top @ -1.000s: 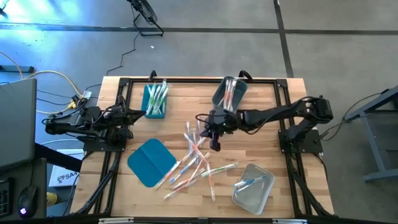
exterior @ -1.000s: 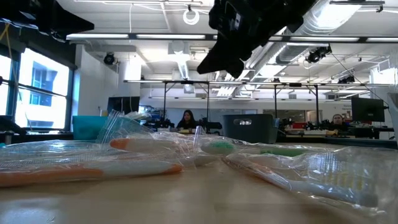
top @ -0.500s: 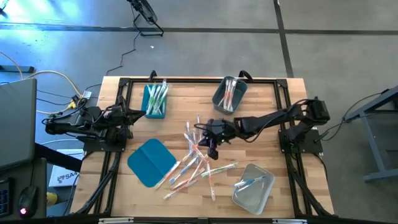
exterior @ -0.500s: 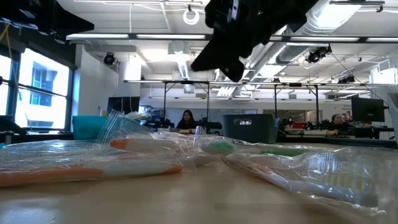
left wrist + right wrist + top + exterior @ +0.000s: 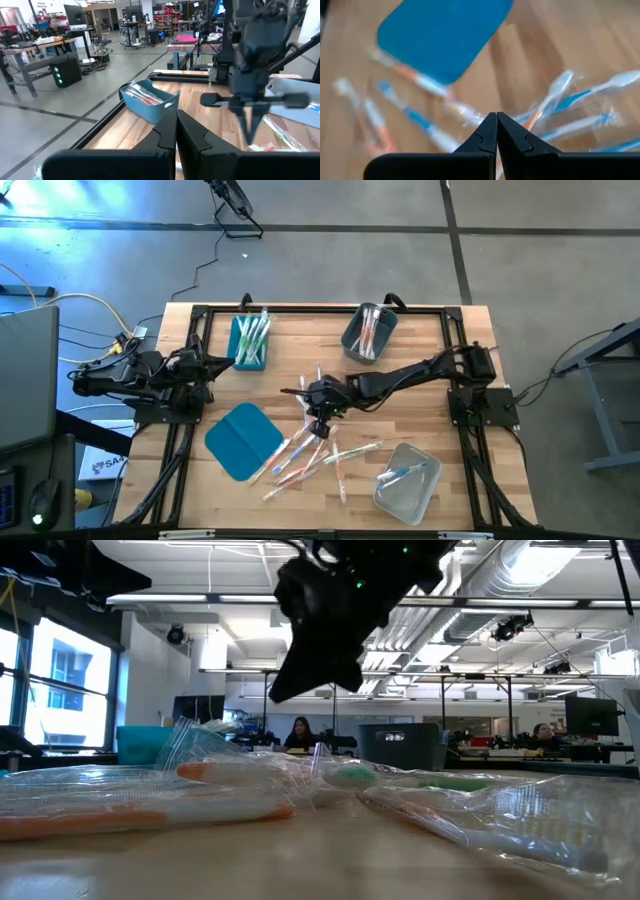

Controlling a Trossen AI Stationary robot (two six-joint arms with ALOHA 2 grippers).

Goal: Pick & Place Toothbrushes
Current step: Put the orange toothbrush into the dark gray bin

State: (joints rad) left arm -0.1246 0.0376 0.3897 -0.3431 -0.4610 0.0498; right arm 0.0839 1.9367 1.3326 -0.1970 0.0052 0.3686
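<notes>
Many toothbrushes (image 5: pixel 312 445): loose wrapped pile on the table (image 5: pixel 430 395), directly below and just in front of the right gripper (image 5: pixel 320 427); individual counts hard to make out.
Right gripper: fingers pressed together, pinching nothing, hanging over the pile; its wrist view shows blurred toothbrushes and the teal lid (image 5: pixel 445 37) beyond.
Low view: right gripper is a dark silhouette; nearest wrappers blurred.
Bins: teal bin (image 5: pixel 249 341), grey bin (image 5: pixel 368 333), clear bin (image 5: pixel 407 479) each contain toothbrushes.
Left gripper (image 5: pixel 176 132): fingers pressed together, empty, well apart at the table's left edge.
</notes>
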